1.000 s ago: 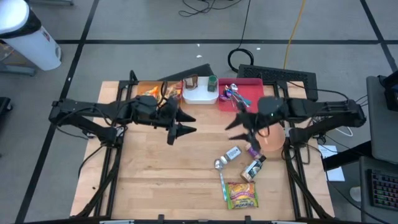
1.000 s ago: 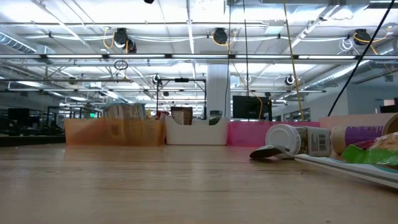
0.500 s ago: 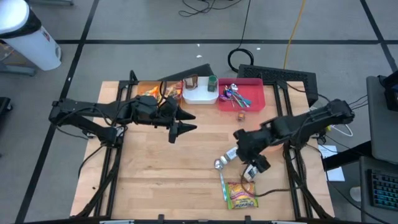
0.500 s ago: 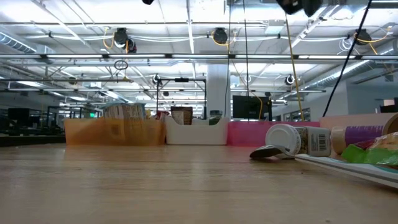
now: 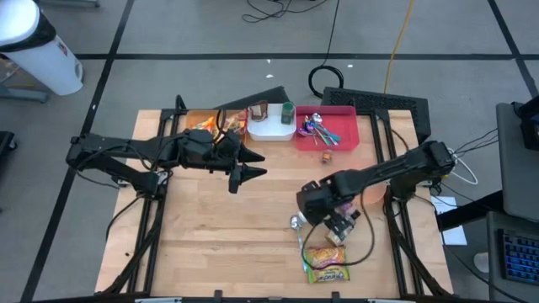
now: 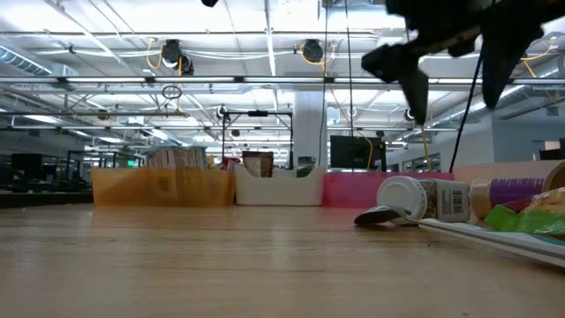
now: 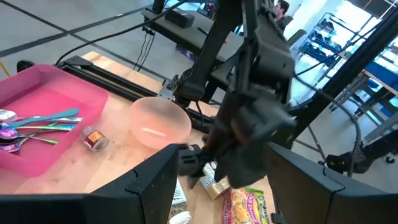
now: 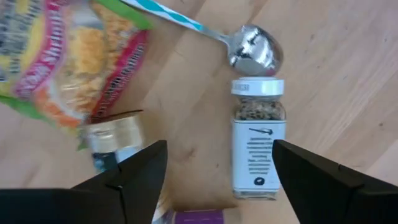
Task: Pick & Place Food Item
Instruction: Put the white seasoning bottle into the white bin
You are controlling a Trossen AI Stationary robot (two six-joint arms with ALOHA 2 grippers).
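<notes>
Right gripper (image 5: pixel 316 204) hung over spice jar (image 8: pixel 258 147), fingers spread and gripping nothing; jar lay flat beneath, nearer one finger; noodle packet (image 5: pixel 327 263) lay nearby

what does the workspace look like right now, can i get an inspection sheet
surface: wooden table, bare in the middle
job's things: spice jar, snack packet, spoon and gold-lidded jar lying on the table under the right arm
clutter: pink tray of utensils, white bin, orange bin, clear bowl
grippers: right gripper open above the spice jar; left gripper open, waiting mid-table, holding nothing
cables: coiled black cable behind the table
surroundings: keyboard, white bin on the floor
</notes>
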